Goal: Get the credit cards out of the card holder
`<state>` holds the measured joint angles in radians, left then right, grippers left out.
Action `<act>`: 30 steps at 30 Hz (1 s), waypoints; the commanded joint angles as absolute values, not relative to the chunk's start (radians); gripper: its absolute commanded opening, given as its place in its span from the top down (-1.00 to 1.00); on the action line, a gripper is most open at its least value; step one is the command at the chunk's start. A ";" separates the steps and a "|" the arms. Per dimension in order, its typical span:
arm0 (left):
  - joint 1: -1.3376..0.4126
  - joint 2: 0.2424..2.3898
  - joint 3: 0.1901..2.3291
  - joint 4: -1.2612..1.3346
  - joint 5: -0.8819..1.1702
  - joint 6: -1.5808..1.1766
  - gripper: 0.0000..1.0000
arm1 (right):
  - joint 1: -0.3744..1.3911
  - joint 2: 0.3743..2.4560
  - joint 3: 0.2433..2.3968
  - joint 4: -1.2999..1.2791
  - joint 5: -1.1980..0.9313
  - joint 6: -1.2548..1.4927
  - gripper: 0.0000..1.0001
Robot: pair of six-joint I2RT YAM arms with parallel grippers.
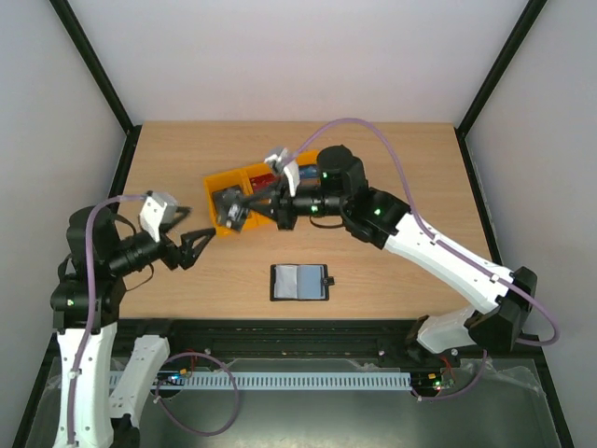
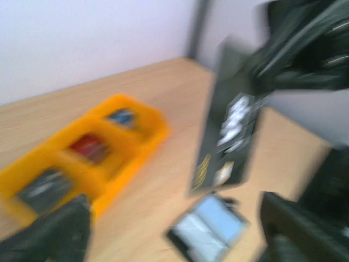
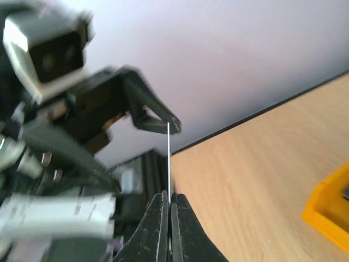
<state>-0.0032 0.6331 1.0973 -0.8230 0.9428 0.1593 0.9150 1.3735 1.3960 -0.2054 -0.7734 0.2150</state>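
Above the yellow bin (image 1: 224, 177), we are pinching a grey card (image 1: 230, 211) in our closed right gripper (image 1: 244, 206) for dropping, our left gripper (image 1: 198, 245) hanging open.

Robot lab test cell, seen from above.
White panels (image 1: 280, 56) and black frame posts (image 1: 93, 65) are enclosing a wooden table (image 1: 187, 149) at centre frame.
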 commanded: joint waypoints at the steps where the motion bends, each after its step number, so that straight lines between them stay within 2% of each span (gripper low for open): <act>1: 0.058 0.575 0.980 -0.642 0.290 -0.027 -0.99 | 0.822 1.448 1.411 -0.042 -0.459 0.609 0.97; 3: 0.074 0.541 0.904 -0.577 0.083 -0.025 -0.99 | 0.811 1.529 1.429 -0.010 -0.304 0.782 0.97; 6: 0.082 0.501 0.791 -0.470 -0.157 -0.095 -0.99 | 0.824 1.648 1.409 0.165 -0.188 0.977 0.97; 9: 0.122 0.462 0.712 -0.416 -0.280 -0.265 -0.99 | 0.857 1.772 1.415 0.297 -0.051 1.077 0.97; 15: 0.237 0.365 0.552 -0.302 -0.245 -0.463 -0.99 | 0.898 2.010 1.513 0.319 0.113 1.134 0.97; 23: 0.183 0.276 0.392 -0.175 -0.230 -0.403 -0.99 | 0.902 2.188 1.577 0.312 0.175 1.142 0.97; 26: 0.168 0.134 0.331 -0.163 -0.239 -0.411 -0.99 | 0.902 2.256 1.674 0.270 0.179 1.106 0.97; 30: 0.161 0.084 0.337 -0.166 -0.283 -0.414 -0.99 | 0.904 2.345 1.798 0.155 0.148 1.133 0.97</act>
